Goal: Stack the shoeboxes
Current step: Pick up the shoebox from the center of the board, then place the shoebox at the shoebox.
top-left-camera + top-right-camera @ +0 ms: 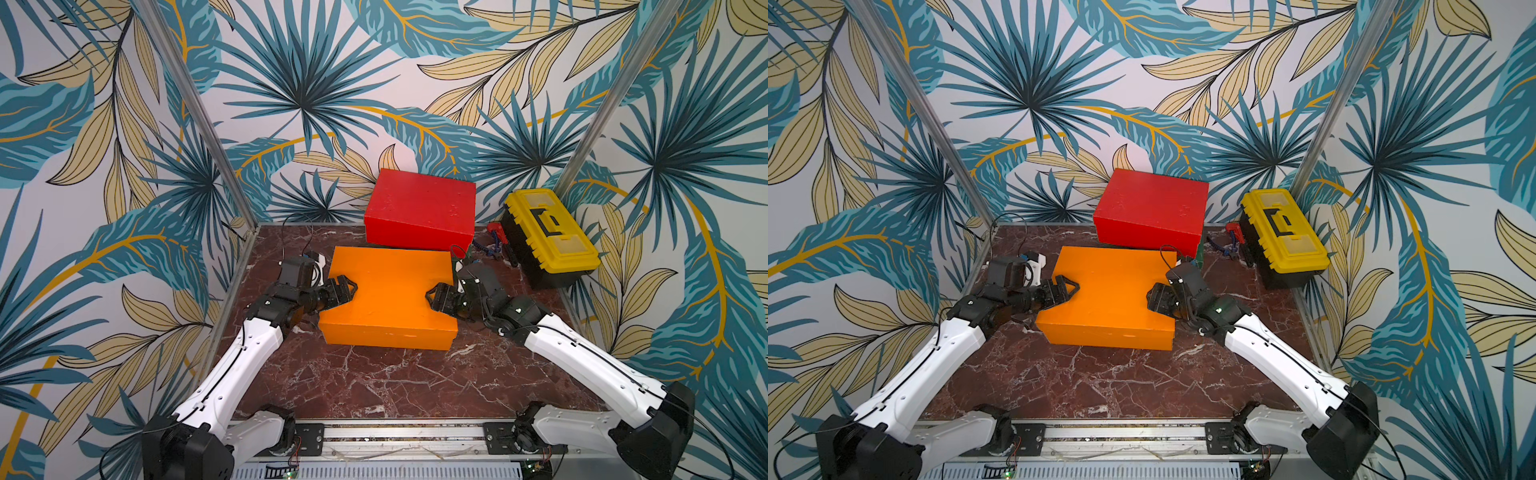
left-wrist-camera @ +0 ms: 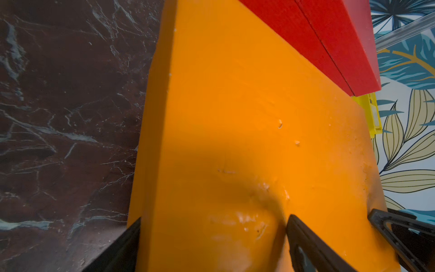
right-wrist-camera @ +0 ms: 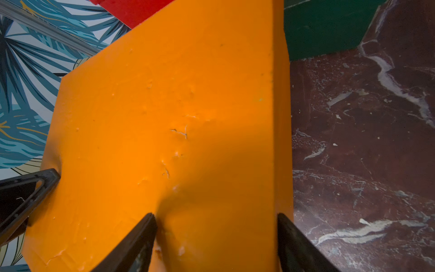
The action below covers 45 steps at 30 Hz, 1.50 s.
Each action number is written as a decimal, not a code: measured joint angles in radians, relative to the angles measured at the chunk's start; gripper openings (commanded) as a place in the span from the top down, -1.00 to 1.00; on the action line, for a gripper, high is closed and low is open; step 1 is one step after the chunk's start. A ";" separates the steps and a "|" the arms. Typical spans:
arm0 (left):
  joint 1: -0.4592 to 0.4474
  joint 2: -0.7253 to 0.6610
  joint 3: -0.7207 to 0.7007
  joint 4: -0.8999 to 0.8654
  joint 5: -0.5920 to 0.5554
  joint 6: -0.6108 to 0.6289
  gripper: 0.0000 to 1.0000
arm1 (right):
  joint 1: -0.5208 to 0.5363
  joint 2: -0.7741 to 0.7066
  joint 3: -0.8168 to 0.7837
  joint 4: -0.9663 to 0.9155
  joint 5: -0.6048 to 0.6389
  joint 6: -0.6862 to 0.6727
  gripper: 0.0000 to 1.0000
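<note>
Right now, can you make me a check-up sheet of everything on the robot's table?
Surface: dark red marble tabletop, white veins.
Job's things: orange shoebox in front; red shoebox behind, apparently atop the mostly hidden green shoebox.
Clutter: yellow-lidded toolbox at the back right; small red and blue tools beside it.
Grippers: left gripper and right gripper clamp the orange shoebox's short ends; fingers dent the lid.
Cables: thin black cables loop near both wrists.
Surroundings: leaf-patterned walls, metal posts.

Matt, bumpy paint coats the orange shoebox; the table looks like smooth veined marble.
</note>
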 measured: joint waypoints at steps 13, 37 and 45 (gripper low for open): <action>-0.013 0.053 0.165 -0.050 -0.023 -0.007 -0.72 | 0.000 0.007 0.136 -0.072 0.052 -0.024 -0.55; -0.146 0.299 0.700 -0.136 -0.179 0.008 -0.70 | -0.050 0.068 0.541 -0.270 0.193 -0.110 -0.61; -0.151 0.468 0.908 -0.138 -0.172 0.018 -0.65 | -0.157 0.158 0.690 -0.315 0.144 -0.141 -0.62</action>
